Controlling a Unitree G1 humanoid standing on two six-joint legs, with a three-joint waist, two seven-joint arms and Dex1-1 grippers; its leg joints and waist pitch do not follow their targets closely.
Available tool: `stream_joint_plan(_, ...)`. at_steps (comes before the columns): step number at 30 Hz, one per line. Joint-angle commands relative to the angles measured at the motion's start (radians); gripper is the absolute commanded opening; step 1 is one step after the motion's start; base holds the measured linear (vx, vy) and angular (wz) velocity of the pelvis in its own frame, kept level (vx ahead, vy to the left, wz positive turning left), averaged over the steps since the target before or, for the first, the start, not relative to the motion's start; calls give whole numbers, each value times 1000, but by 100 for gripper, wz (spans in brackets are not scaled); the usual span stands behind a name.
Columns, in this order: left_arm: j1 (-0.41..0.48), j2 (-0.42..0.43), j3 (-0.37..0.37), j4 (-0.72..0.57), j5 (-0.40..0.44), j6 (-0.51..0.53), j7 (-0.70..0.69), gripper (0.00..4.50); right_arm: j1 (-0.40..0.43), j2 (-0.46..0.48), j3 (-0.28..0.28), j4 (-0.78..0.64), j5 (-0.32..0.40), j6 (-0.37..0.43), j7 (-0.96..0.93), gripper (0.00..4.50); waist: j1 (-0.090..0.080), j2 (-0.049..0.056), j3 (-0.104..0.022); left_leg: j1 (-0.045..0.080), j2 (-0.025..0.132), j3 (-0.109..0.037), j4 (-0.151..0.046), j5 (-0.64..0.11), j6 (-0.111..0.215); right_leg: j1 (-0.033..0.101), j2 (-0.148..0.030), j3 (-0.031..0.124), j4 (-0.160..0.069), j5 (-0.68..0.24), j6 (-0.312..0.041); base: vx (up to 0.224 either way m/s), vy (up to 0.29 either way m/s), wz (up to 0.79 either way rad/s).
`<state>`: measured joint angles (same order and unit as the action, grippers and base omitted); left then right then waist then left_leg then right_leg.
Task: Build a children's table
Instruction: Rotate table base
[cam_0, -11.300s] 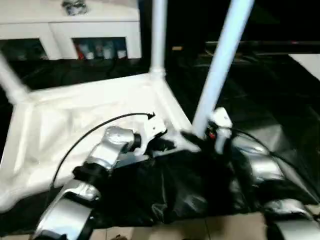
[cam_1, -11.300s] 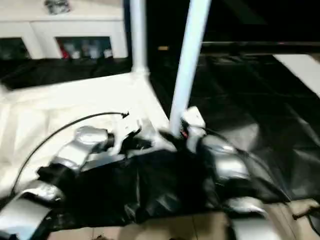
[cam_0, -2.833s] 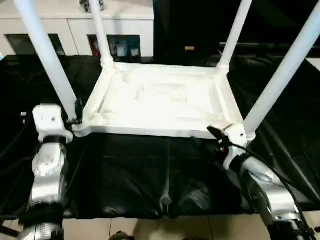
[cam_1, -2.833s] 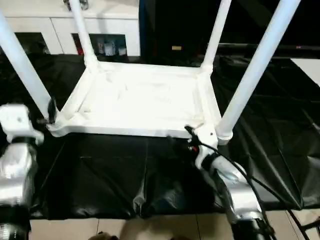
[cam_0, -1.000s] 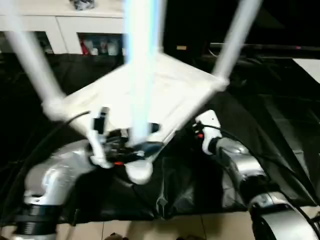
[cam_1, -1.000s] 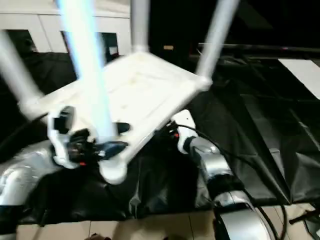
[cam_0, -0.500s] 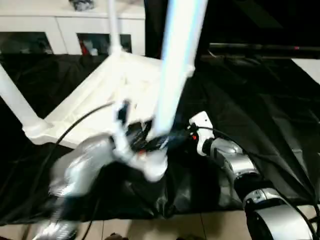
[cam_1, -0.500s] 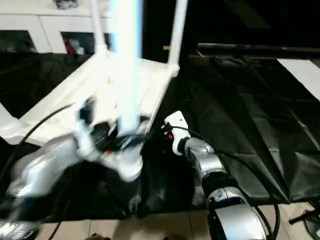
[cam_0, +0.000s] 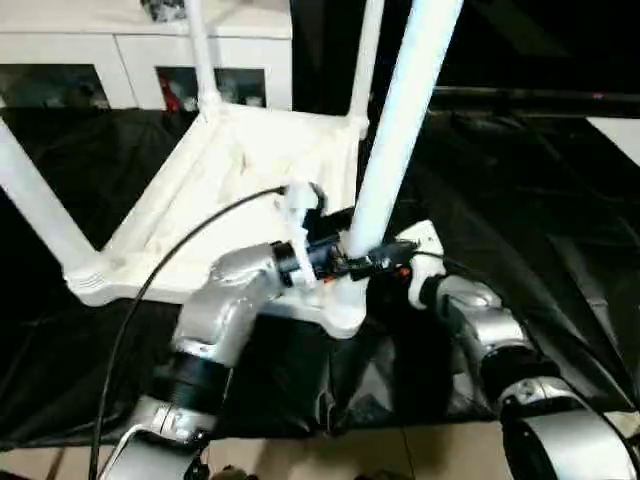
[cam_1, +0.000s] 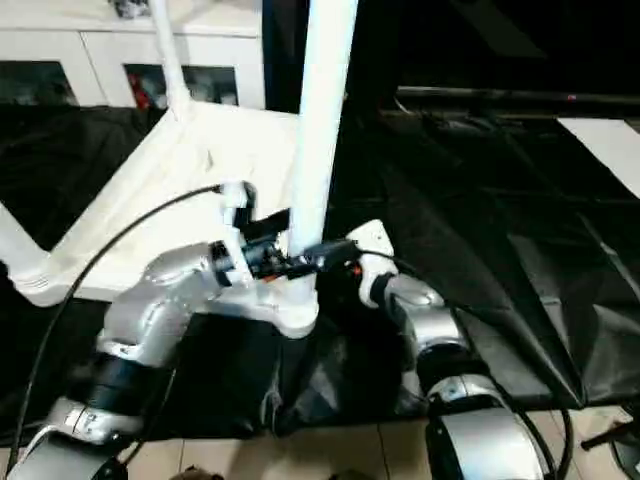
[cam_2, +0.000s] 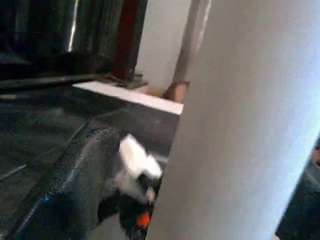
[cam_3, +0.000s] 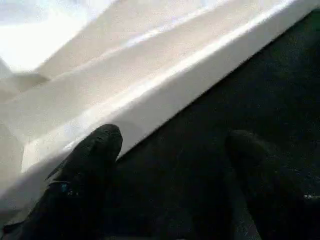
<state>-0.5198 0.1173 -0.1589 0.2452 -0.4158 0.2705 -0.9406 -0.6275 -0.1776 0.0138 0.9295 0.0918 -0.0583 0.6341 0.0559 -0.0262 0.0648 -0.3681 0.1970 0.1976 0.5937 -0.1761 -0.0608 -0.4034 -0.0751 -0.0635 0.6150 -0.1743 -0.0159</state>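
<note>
The left gripper (cam_0: 352, 262) is clamped around the near upright white plastic tube leg (cam_0: 398, 110) just above its corner socket; the right gripper (cam_3: 165, 165), fingers apart, hovers just right of the white tabletop's rim (cam_3: 165, 85).

The two head views are looking forward and down from just above the silver forearms, side by side, so they are sharing one scene: the upturned children's table (cam_0: 250, 170) lying on the black-covered tabletop (cam_0: 540, 190), with white cabinets (cam_0: 130, 40) at the far left. The left wrist view is sitting very near the nearest leg (cam_2: 240, 125), facing along the left pincer (cam_0: 365, 255) toward the right arm. The right wrist view is looking along the right pincer (cam_3: 165, 165) from close in, facing the white rim (cam_3: 165, 75) and the black cover.
</note>
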Motion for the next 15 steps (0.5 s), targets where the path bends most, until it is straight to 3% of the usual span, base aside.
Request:
stream_joint_plan(1, 13, 43, -11, -35, 11, 17, -41, 445, 18, -40, -31, -53, 25, -8, 9, 384, 11, 3, -76, 13, 35, -17, -65, -200, 34, 55, -65, 46, -68, -175, -236, 0, 0, 0)
stream_joint_plan(3, 51, 131, -38, -56, 27, 25, -137, 445, 65, -84, -36, -134, 33, 9, 58, 384, 18, 7, -76, 15, 35, -16, -65, -193, 37, 53, -62, 45, -67, -168, -232, 0, 0, 0)
stream_joint_plan(7, 61, 188, -55, -19, 65, -13, -194, 445, 103, -116, -31, -198, 35, 19, 99, 384, 20, 12, -75, 18, 35, -15, -67, -210, 30, 49, -59, 45, -69, -182, -226, 0, 0, 0)
stream_joint_plan(13, 9, 315, -109, 163, 181, -134, -289, 445, 228, -263, 6, -423, 47, 71, 264, 384, 45, 10, -69, 23, 33, -15, -70, -254, 23, 47, -57, 46, -84, -278, -165, 0, 0, 0)
stream_joint_plan(15, -22, 331, -135, 231, 230, -183, -292, 418, 277, -311, 14, -527, 80, 116, 330, 384, 48, 8, -70, 21, 35, -17, -72, -256, 17, 47, -63, 46, -84, -297, -163, 0, 0, 0)
